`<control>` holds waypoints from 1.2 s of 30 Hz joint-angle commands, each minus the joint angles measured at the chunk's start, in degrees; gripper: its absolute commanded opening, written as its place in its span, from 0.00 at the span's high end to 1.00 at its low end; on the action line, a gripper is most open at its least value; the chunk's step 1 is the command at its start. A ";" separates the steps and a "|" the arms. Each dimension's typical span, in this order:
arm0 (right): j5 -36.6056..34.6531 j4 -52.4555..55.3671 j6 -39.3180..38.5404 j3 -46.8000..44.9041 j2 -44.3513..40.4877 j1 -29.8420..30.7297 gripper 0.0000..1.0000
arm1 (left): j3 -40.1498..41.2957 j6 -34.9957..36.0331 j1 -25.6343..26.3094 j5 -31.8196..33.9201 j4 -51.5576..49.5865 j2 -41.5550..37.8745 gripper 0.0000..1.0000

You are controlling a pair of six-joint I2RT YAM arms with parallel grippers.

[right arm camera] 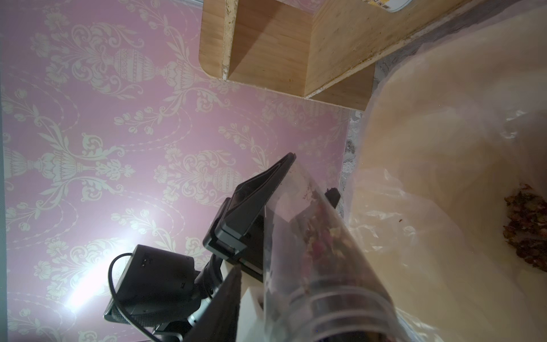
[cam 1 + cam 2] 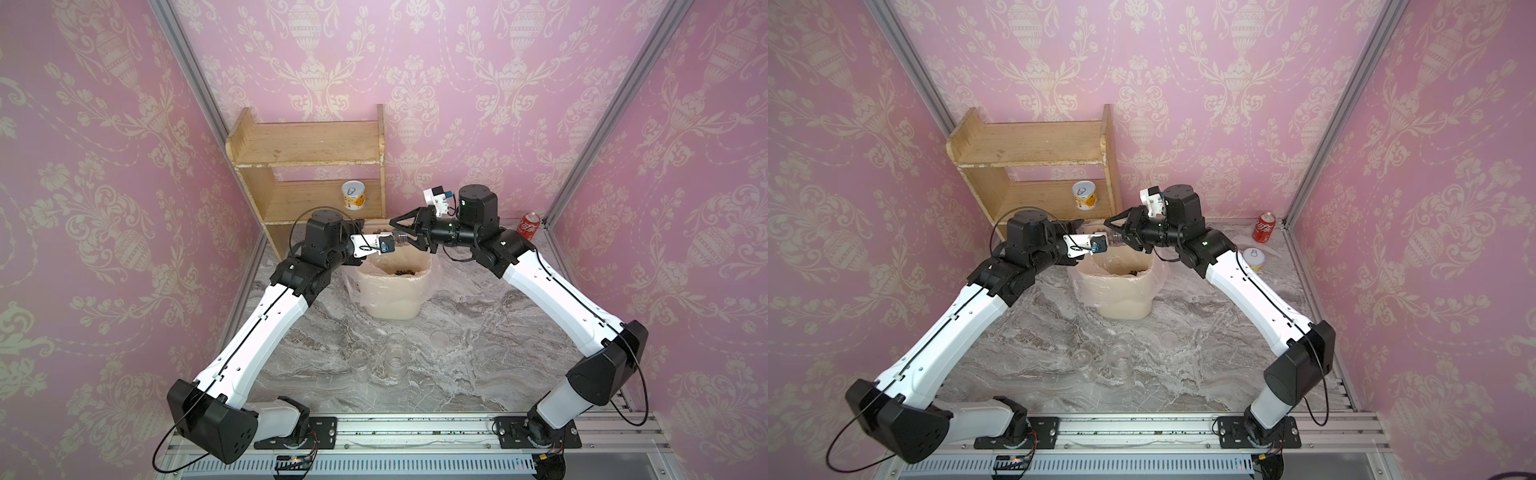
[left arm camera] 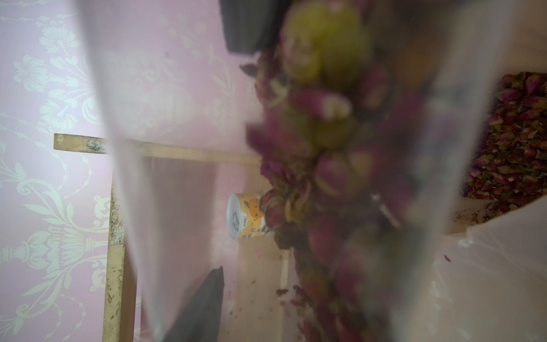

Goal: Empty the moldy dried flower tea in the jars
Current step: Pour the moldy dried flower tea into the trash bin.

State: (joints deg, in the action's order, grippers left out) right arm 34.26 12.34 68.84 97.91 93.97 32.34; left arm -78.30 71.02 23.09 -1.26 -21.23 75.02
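**Tall jar tipped over the bin**

The left gripper (image 1: pixel 307 182) pinches the tall jar (image 1: pixel 319 251), which lies roughly on its side over the lined bin (image 2: pixel 390 297). Inside it sits dried flower tea (image 3: pixel 325 148) (more lies heaped in the bin). The right gripper (image 2: pixel 405 237) brackets the jar's threaded end; whether it presses cannot be told.

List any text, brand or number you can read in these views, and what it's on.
Nothing reads clearly enough to quote.
Red cola can: white script, too small to read.
Yellow-white tin on the wooden shelf: dark characters beside an orange-fruit print, too blurred to read.
Second yellow-white tin, near the cola can: print too small to read.
No other text visible.
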 commanded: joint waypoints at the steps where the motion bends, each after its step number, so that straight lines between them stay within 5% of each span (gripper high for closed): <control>1: 1.98 -2.32 1.44 2.40 1.06 -0.04 0.65 | 0.88 -0.17 -0.24 -1.89 0.53 -0.93 0.82; 7: 2.65 -2.55 1.82 2.71 1.75 0.01 0.84 | 1.13 -0.18 -0.24 -1.60 1.33 -0.73 0.80; 12: 3.48 -2.78 2.02 3.01 2.17 -0.08 1.00 | 2.17 -0.69 -0.28 -1.15 3.24 -0.93 0.68; 16: 3.88 -3.17 1.80 2.86 1.96 -0.34 1.00 | 3.13 -1.30 -0.24 -0.62 4.51 -1.38 0.43; 28: 4.53 -9.87 3.61 -0.35 0.13 -1.39 1.00 | 6.46 -5.87 -0.41 -0.46 9.03 -4.08 0.03; 32: 4.02 -11.90 3.70 -2.15 -1.16 -2.09 1.00 | 7.67 -12.48 -0.64 -0.81 13.10 -6.38 0.01; 36: 3.53 -13.18 3.06 -3.87 -2.55 -2.96 1.00 | 8.03 -30.21 -0.59 0.38 18.13 -10.49 0.01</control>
State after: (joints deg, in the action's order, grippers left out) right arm 38.24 3.16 72.10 94.96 94.91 30.02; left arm -70.37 55.29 22.92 -2.07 -8.91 68.29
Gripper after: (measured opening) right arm 0.106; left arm 0.992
